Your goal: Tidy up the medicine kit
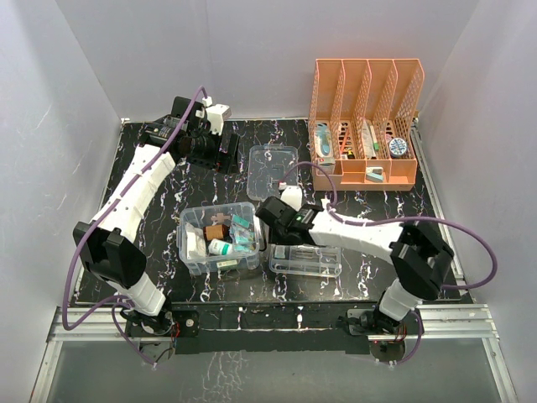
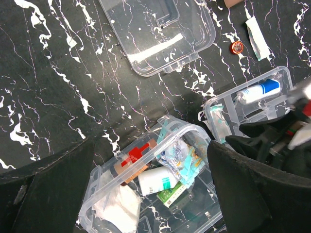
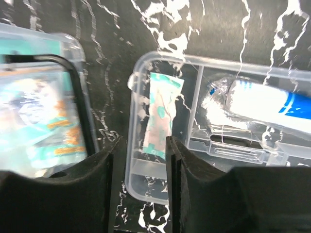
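Two dark fingers of the right claw (image 3: 140, 145) fill the bottom of the right wrist view. They stand apart with a narrow gap and, as far as I can see, are clamped on nothing. Straight beyond this gap a teal and pink packet (image 3: 160, 114) lies flat in the end compartment of the divided tray (image 3: 146, 60). Its long axis runs away from the claw, in line with the gap, so one finger stands at each long side. The next compartment holds a white tube (image 3: 262, 109) with blue print. Just beside the tray, on the dark surface (image 3: 112, 58), stands the deep box (image 3: 82, 53), already holding packets. I judge that the tray wall and the box rim leave little room for moving sideways. The left claw (image 2: 153, 142), wide apart and empty, hangs far off near the lid (image 1: 273, 168), so the right arm is much nearer.
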